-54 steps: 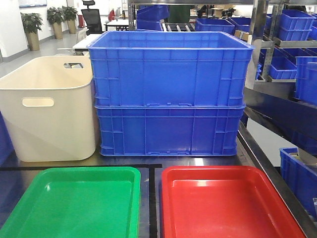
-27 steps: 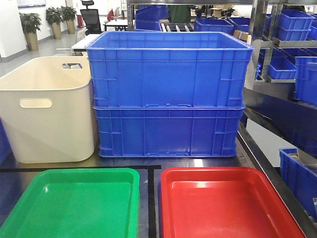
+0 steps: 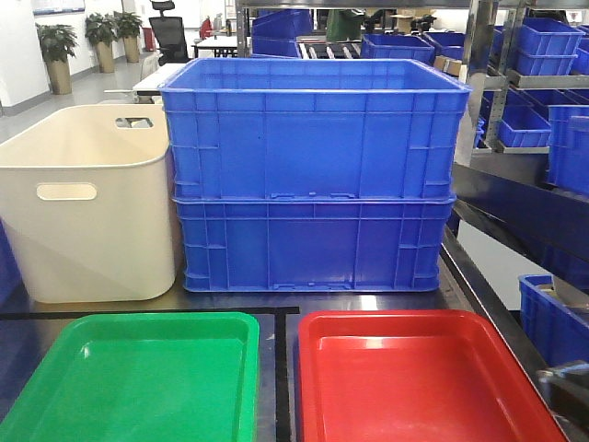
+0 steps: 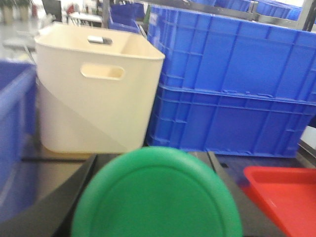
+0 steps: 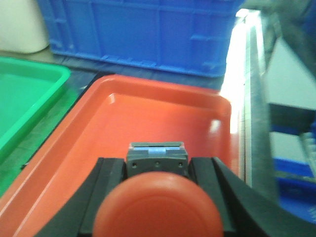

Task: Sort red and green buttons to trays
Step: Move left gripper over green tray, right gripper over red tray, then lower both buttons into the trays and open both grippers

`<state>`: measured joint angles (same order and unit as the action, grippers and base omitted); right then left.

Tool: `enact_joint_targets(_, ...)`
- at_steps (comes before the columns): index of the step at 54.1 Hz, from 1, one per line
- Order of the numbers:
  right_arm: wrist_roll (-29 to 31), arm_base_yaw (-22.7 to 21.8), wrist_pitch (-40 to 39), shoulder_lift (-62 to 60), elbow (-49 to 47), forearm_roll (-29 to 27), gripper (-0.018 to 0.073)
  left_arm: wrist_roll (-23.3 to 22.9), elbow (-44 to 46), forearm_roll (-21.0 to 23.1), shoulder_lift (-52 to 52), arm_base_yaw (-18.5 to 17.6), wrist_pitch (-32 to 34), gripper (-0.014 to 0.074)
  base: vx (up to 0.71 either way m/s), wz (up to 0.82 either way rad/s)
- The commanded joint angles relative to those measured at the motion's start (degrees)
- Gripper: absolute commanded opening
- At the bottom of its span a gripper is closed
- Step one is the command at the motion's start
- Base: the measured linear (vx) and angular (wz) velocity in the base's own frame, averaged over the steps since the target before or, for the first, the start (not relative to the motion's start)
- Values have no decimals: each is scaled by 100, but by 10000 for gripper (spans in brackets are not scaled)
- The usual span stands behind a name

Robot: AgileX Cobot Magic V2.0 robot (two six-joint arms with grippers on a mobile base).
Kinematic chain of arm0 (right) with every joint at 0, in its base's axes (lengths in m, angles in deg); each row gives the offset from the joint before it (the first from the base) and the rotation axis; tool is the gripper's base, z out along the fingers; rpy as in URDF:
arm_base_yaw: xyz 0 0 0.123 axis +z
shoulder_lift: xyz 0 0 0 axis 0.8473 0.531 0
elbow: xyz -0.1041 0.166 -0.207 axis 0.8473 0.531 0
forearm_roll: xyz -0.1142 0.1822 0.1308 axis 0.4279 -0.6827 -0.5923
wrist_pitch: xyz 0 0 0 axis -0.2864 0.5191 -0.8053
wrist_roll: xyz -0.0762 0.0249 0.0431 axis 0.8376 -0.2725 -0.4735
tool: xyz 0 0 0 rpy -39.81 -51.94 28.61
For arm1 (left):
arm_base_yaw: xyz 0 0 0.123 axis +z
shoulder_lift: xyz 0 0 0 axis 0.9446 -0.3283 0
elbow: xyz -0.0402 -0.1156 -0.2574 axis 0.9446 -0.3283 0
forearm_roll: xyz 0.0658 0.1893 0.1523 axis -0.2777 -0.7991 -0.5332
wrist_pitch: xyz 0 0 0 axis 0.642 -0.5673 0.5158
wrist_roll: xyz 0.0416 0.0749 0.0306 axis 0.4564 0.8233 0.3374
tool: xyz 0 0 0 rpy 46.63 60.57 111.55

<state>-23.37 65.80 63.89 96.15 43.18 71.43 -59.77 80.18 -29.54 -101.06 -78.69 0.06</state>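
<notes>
Buttons are already in hand on both sides. In the lower middle of the right wrist view, the red round mushroom-capped push button (image 5: 158,210) sits between the black fingers (image 5: 109,187) of the right gripper (image 5: 158,190), which is pinched on its grey blocky base, above the shallow glossy red plastic tray (image 5: 123,118). In the left wrist view the green round mushroom-capped push button (image 4: 157,195) fills the lower middle of the frame; its cap hides the left gripper almost entirely, so I cannot tell how the fingers sit, though it looks carried. The shallow glossy green plastic tray (image 3: 147,378) lies in the lower left of the front view, just beside the red one on the dark surface (image 3: 279,368).

Both buttons look like small, stiff, light moulded parts. The domed caps are smooth and probably slippery, and they spring when pressed, so the squared base with flat sides is the better place to hold. The trays are slick hard plastic with low rounded rims; a button let go from height could skid or tip over, so I judge a low release best.

Behind stand two stacked ribbed blue plastic crates (image 3: 313,175) and a matte cream tub with handle slots (image 3: 87,203).
</notes>
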Motion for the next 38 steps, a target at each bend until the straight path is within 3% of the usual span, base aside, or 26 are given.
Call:
enact_joint_targets(1,702,10,-771,395,-189,-865,-9,425,162,907,-531,-41,557,3,0,0)
enact_joint_targets(13,2812,10,-883,1495,-193,-2972,-9,1959,355,3154,-1800,-46,547,3,0,0)
enact_joint_targets(18,3816,10,-940,1957,-193,-3968,-9,3192,704,4069,-2475,-106,452,3,0,0)
enact_joint_targets(24,4552,10,-933,2484,-193,-5092,-8,4508,1125,4738,-3151,-333,439,3,0,0)
enact_joint_targets(30,5204,4,-987,2929,-193,-5837,-5,5326,1328,5255,-3796,-543,407,3,0,0)
enact_joint_targets(38,5401,4,-981,3253,-193,-5984,9,5522,1333,5494,-4453,-568,472,12,0,0)
